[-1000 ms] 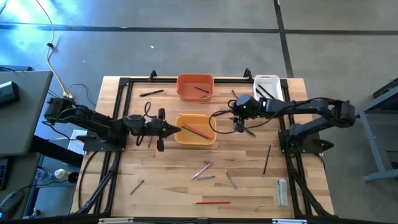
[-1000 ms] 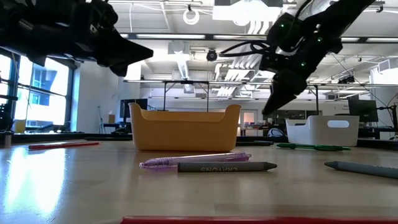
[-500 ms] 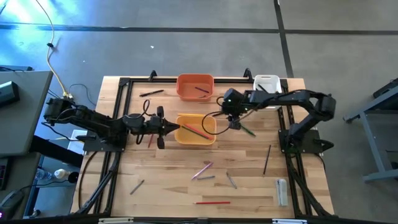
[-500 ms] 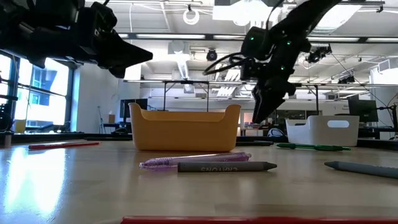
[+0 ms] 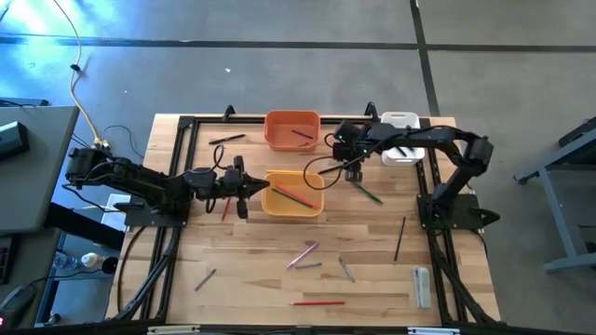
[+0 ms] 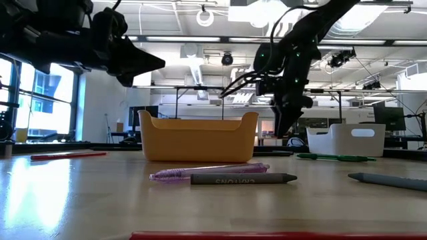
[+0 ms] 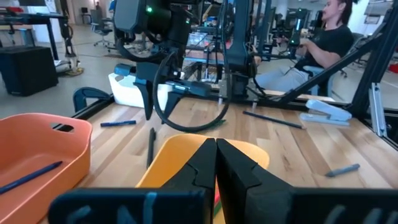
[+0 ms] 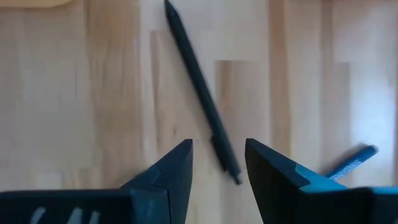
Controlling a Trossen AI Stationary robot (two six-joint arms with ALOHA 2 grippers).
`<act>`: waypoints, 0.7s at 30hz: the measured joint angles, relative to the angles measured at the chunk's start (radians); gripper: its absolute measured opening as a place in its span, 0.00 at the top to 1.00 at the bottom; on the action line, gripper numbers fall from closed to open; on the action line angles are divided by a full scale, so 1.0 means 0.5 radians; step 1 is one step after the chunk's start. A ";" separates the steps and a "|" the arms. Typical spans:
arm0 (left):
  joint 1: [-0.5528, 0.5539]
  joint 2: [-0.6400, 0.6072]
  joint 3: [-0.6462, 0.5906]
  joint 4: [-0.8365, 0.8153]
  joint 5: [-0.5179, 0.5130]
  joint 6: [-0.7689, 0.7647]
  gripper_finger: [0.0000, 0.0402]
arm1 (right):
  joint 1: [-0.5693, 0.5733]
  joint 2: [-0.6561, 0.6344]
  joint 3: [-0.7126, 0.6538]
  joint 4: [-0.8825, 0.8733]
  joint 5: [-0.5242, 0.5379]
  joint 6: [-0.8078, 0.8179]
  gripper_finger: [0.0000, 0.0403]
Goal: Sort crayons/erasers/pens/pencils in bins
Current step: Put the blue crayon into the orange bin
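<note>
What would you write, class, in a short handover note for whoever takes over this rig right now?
Right end effector: open, empty, poised above a dark pen on the table between the orange bin and white bin.
Left end effector: shut, empty, at the yellow-orange bin's left edge.
Done: a few sticks lie in each bin.
Left: the dark pen, a green stick, and several loose sticks on the front table, including a red one.

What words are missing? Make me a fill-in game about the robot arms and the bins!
The right gripper hangs with fingers ____ over a dark pen.
The left gripper is ____ beside the yellow-orange bin.
With the orange bin and the white bin, that makes ____ bins.
Missing words: open, shut, three.
</note>
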 joint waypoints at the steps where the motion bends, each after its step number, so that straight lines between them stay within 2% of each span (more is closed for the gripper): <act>1: 0.000 0.001 0.000 0.000 0.000 -0.001 1.00 | -0.008 0.000 0.000 0.020 0.001 -0.026 0.66; 13: -0.001 0.001 0.000 0.000 0.001 -0.026 1.00 | -0.031 0.154 0.002 0.101 -0.008 -0.075 0.66; 21: -0.001 0.002 0.000 0.001 -0.070 -0.018 1.00 | -0.081 0.150 0.002 0.121 0.152 0.010 0.66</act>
